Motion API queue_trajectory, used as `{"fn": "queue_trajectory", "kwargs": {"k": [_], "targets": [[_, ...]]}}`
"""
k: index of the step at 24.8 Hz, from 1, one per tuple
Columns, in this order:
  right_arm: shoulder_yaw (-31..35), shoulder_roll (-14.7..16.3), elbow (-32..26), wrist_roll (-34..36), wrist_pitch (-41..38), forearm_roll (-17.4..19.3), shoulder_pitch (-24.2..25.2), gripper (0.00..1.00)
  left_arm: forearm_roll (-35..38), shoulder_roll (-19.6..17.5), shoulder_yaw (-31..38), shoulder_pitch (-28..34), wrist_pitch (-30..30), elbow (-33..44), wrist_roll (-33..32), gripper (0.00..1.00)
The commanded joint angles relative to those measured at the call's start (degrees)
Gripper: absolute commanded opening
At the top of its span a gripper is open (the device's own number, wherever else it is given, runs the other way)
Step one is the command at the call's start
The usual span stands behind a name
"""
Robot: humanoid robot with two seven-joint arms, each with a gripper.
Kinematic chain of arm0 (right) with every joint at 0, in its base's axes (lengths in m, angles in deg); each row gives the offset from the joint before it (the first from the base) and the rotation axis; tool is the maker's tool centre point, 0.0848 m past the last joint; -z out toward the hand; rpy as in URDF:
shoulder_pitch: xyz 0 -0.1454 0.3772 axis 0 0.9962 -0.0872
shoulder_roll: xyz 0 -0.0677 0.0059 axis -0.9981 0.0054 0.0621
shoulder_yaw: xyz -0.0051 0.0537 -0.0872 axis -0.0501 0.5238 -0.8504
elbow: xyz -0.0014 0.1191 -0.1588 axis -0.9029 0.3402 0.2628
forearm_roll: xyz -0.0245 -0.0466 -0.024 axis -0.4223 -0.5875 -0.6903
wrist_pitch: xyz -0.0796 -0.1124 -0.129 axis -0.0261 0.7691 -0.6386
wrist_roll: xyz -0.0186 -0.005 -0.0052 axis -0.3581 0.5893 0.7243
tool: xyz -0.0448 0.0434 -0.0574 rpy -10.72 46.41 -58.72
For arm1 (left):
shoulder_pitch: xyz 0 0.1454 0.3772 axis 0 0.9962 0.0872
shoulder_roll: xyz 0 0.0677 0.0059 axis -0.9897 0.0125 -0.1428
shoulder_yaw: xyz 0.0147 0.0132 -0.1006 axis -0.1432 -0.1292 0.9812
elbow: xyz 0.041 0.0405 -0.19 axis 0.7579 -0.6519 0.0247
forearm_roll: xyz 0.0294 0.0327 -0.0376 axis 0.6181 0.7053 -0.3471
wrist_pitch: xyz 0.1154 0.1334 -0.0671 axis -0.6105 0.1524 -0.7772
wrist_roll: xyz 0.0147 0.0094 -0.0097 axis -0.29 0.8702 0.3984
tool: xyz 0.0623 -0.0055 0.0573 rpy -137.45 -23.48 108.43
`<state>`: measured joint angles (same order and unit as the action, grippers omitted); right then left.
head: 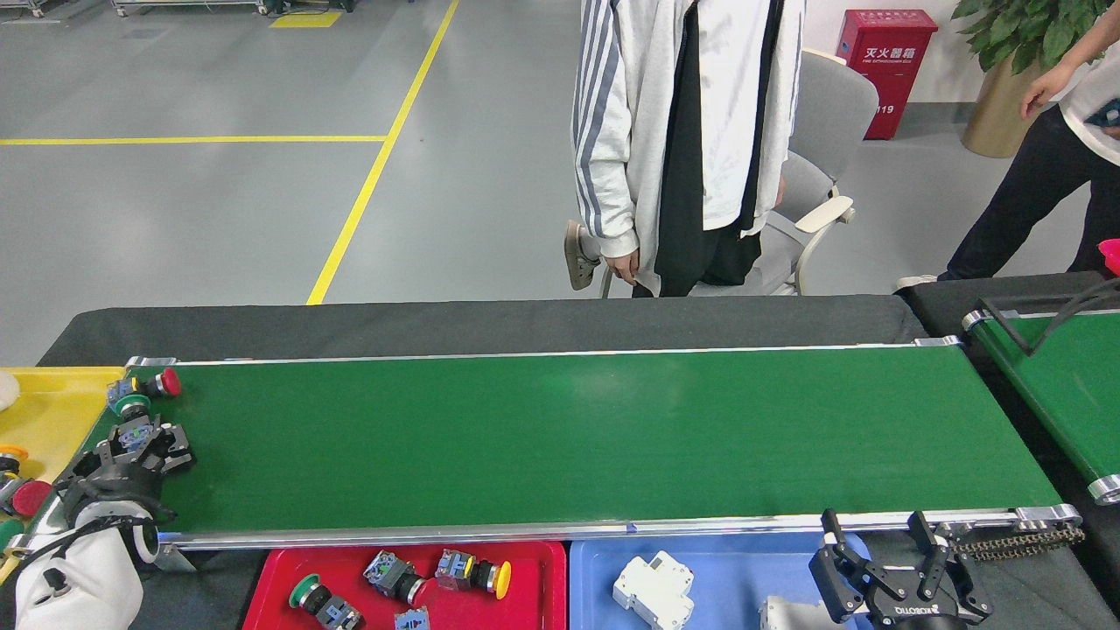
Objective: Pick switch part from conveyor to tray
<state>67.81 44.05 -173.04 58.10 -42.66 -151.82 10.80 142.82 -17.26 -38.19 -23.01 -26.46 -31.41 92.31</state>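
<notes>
The conveyor (569,437) runs across the view as a wide dark-green belt. At its far-left end lie two switch parts: a red-capped one (163,382) by the back rail and a green-capped one (133,408) just in front of it. My left gripper (140,443) is down on the belt, nearly closed, its fingers gripping the grey base of the green-capped part. A red tray (542,560) below the front rail holds several switch parts. My right gripper (872,525) hangs open and empty over the front rail at the right.
A yellow tray (52,411) with more parts sits off the belt's left end. A blue tray (726,569) holds white breakers. A second green belt (1067,385) stands at the right. A person in a striped white jacket (682,131) stands behind the table, another person (1050,149) at far right.
</notes>
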Motion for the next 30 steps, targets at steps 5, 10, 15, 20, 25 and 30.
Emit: {"fn": "queue_trajectory", "kwargs": {"k": [5, 10, 15, 20, 25, 30], "targets": [[1.0, 0.1, -0.8, 0.1, 0.7, 0.0, -0.5, 1.00, -0.4, 3.4, -0.5, 16.7, -19.9, 34.0, -2.0, 0.11], [1.2, -0.1, -0.8, 0.1, 0.7, 0.0, -0.5, 1.00, -0.4, 4.5, -0.9, 33.8, -35.8, 59.7, -6.9, 0.44], [1.5, 0.2, -0.8, 0.1, 0.6, 0.0, -0.5, 1.00, -0.6, 7.9, -5.5, 36.4, -35.8, 63.3, -8.1, 1.00], [1.6, 0.0, -0.8, 0.0, 0.6, 0.0, -0.6, 1.00, -1.2, 8.2, -7.6, 40.3, -35.8, 68.5, -8.1, 1.00], [1.7, 0.0, -0.8, 0.0, 0.7, 0.0, -0.6, 1.00, -1.3, 10.5, -4.5, 40.6, -35.8, 69.9, -8.0, 1.00], [1.7, 0.1, -0.8, -0.4, 0.6, 0.0, -0.6, 1.00, -3.7, 11.7, 5.4, 40.8, -18.8, 67.3, -8.0, 1.00]]}}
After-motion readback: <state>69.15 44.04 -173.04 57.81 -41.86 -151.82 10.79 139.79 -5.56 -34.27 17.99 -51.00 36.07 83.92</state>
